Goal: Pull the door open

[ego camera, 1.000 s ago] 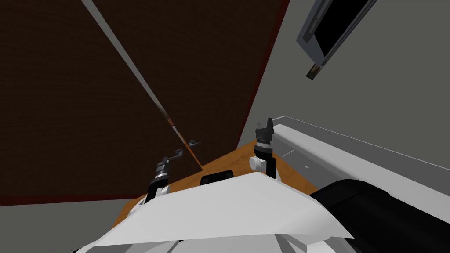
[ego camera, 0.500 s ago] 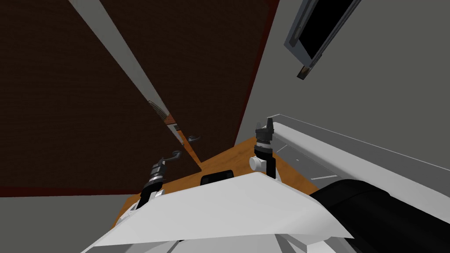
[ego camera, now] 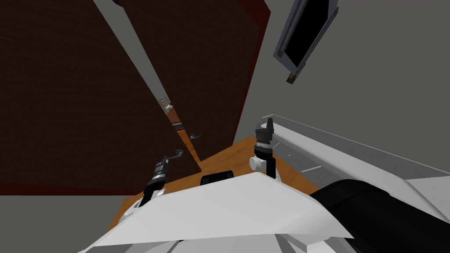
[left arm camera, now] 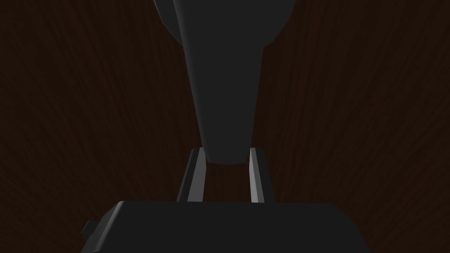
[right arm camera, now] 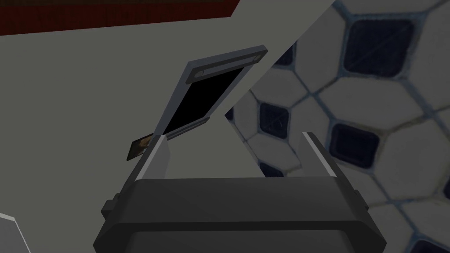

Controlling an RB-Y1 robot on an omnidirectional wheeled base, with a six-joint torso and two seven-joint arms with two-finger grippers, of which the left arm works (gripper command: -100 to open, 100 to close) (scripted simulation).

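Left tool (left arm camera: pixel 225 151) clamped on handle (left arm camera: pixel 225 88); gap (ego camera: pixel 132 48) beside handle widened, so door (ego camera: pixel 66 96) is apparently being drawn open.

Lighting: dim, flat throughout. Door (ego camera: pixel 66 110): dark brown, almost black in the left wrist view, handle (left arm camera: pixel 224 88) barely distinct against it. Head view: strong wide-lens splay, walls (ego camera: pixel 373 88) leaning toward corners.

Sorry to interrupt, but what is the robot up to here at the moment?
The left gripper is shut on the dark lever handle of the dark brown door, which stands ajar, a grey gap showing along its edge. The right gripper is open and holds nothing, raised beside the grey wall.
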